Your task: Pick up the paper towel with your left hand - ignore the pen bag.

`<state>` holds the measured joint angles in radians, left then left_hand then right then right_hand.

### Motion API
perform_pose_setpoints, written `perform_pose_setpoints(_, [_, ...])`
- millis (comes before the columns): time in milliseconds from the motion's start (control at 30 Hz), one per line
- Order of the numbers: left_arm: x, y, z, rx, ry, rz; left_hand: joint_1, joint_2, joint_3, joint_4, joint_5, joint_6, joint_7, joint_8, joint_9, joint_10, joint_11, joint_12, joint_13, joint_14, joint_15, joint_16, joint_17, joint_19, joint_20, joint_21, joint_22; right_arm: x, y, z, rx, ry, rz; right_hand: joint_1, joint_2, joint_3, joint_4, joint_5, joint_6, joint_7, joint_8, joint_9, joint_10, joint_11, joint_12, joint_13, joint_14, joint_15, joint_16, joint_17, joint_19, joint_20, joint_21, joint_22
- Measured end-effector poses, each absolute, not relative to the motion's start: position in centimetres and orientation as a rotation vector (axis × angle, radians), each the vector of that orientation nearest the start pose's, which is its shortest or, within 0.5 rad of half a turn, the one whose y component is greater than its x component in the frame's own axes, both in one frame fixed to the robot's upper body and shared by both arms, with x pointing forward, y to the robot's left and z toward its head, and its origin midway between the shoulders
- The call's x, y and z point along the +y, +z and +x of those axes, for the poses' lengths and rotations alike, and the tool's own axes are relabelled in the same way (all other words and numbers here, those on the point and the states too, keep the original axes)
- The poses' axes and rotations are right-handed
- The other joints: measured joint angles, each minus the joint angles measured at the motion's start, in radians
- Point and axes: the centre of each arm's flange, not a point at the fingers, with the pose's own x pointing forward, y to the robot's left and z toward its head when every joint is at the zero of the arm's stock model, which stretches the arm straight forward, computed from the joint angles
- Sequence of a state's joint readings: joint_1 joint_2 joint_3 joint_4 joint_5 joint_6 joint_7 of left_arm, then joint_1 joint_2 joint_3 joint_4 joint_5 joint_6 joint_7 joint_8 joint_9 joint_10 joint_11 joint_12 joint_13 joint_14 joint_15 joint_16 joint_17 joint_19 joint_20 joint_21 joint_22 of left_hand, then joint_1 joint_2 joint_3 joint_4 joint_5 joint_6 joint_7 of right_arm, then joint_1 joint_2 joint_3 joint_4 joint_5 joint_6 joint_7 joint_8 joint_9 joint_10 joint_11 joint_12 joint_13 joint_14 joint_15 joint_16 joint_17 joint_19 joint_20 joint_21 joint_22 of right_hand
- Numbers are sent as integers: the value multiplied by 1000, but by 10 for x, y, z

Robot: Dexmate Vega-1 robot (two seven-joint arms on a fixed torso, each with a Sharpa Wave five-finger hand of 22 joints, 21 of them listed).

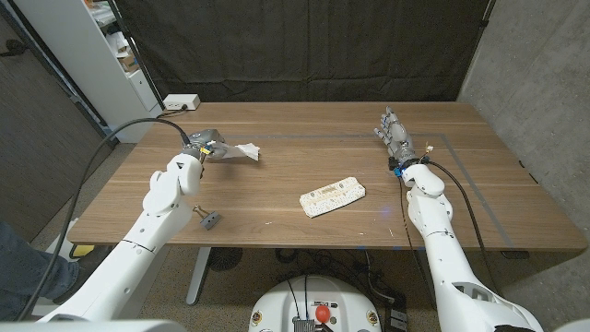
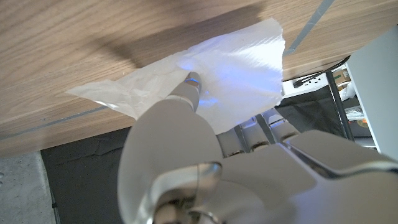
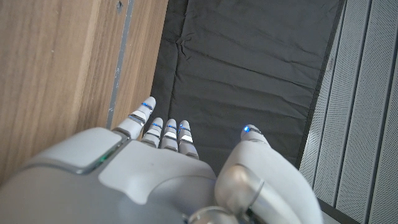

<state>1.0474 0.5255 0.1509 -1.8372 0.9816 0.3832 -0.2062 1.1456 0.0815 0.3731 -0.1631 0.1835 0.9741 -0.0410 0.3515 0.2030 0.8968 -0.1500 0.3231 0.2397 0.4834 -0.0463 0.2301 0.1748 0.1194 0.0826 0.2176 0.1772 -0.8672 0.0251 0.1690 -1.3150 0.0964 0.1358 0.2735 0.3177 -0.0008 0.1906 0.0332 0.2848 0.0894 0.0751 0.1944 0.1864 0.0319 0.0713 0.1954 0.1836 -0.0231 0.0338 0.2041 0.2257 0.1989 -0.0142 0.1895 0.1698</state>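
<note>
We have the towel (image 1: 245,152) at ten o'clock on the tabletop (image 1: 277,180), our left hand (image 1: 205,145) pinching its crumpled end. It looks light, soft and tearable, so that bunched part is our hold. Our right hand (image 1: 392,135) waits open.

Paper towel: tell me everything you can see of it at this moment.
The paper towel is a white, thin, crumpled sheet with uneven edges. It sits at the table's far left, one end at the left hand, the rest trailing toward the middle. In the left wrist view a fingertip presses on it. The end at the hand is lifted off the table.
</note>
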Motion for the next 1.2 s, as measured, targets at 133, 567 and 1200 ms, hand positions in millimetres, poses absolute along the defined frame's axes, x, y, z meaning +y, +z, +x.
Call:
perform_pose_setpoints(133, [327,16,579,-297,399,1399,0,0,0,0,0,10,-1,0,0,2,-1,0,0,4,-4,0,0,0,0,0,0,-274,-23,659,-608,132,108,0,0,0,0,0,0,0,0,0,0,0,0,0,0,0,0,0,0,0,0,0])
perform_pose_setpoints(567, [326,26,573,-312,416,1408,2,2,-7,0,0,10,0,4,0,12,-2,0,9,12,-2,8,0,7,7,0,0,-275,-21,658,-616,132,109,0,0,-3,-3,0,0,0,0,0,0,0,0,0,0,0,0,0,0,0,0,0])
perform_pose_setpoints(1200, [329,42,560,-339,449,1417,20,7,-20,-1,0,25,-4,4,-1,32,-7,0,23,32,-4,8,0,7,7,0,0,-275,-16,658,-627,134,108,0,0,-6,-6,0,0,0,0,0,0,0,0,0,0,0,0,0,0,0,0,0])
